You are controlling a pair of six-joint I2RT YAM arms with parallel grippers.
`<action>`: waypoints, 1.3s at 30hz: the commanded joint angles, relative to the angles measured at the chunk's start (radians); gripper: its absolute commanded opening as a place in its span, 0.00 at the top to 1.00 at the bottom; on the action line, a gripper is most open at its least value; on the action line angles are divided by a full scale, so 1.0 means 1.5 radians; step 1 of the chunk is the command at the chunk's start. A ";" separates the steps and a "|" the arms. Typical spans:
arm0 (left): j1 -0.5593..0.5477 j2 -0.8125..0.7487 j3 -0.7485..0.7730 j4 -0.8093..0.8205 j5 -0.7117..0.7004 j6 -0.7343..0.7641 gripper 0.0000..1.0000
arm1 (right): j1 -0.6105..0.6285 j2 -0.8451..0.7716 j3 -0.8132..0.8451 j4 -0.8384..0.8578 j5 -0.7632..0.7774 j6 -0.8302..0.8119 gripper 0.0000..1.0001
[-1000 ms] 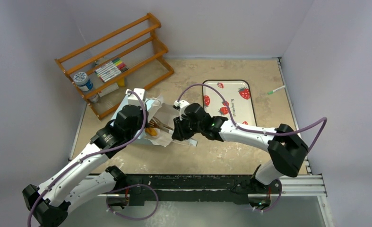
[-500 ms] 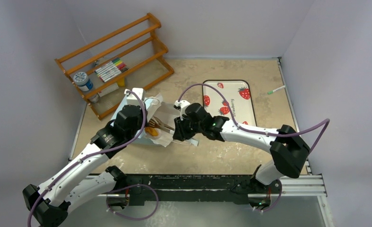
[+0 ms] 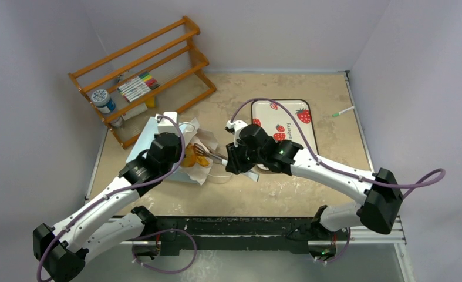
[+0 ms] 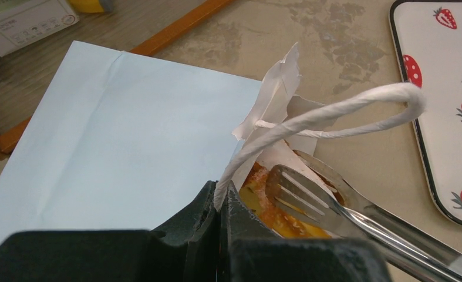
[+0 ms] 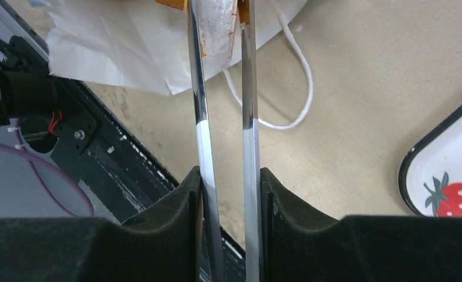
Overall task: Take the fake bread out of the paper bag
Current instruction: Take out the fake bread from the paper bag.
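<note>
The light blue paper bag (image 3: 148, 130) is lying flat on the mottled beige tabletop (image 3: 287, 194). Its matte side is showing one soft crease, and white paper is flaring raggedly at its mouth, which is facing the glossy strawberry-print tray (image 3: 284, 114).

The left fingers (image 4: 196, 226) are pinching shut on one twisted white string handle (image 4: 334, 113), which is arching up from the bag's rim. A second string handle (image 5: 308, 88) is lying as a loose loop on the tabletop.

The right fingers (image 5: 184, 202) are squeezing one pair of shiny metal tongs (image 4: 304, 191). The tongs' two flat arms are running almost parallel with a narrow gap between them. Their slotted, fork-like head is reaching into the bag's mouth.

The fake bread (image 4: 269, 218) is sitting in that mouth, on the white lining. It is glossy and golden-orange with a browner edge, and the tongs' head is lying over it. From above, at least two orange lumps are showing there, though an exact count cannot be made. Whether the tongs are actually gripping a piece cannot be told.
</note>
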 commanded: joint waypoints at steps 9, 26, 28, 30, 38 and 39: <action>-0.001 -0.015 0.001 0.027 -0.142 -0.088 1.00 | 0.000 -0.125 0.016 -0.098 0.008 0.024 1.00; -0.004 -0.075 0.011 -0.008 0.003 -0.091 1.00 | 0.022 0.122 0.066 0.112 -0.010 0.014 0.96; -0.004 -0.086 0.009 -0.014 0.002 -0.094 1.00 | 0.023 0.151 0.071 0.122 -0.027 0.014 0.86; -0.004 -0.095 0.006 -0.017 -0.001 -0.094 1.00 | 0.023 0.162 0.058 0.133 -0.043 0.015 0.78; -0.004 -0.093 0.009 -0.019 -0.010 -0.081 1.00 | 0.023 0.118 0.005 0.134 -0.060 0.006 0.53; -0.004 -0.090 0.010 -0.018 -0.009 -0.078 1.00 | 0.022 0.114 0.002 0.133 -0.065 0.004 0.51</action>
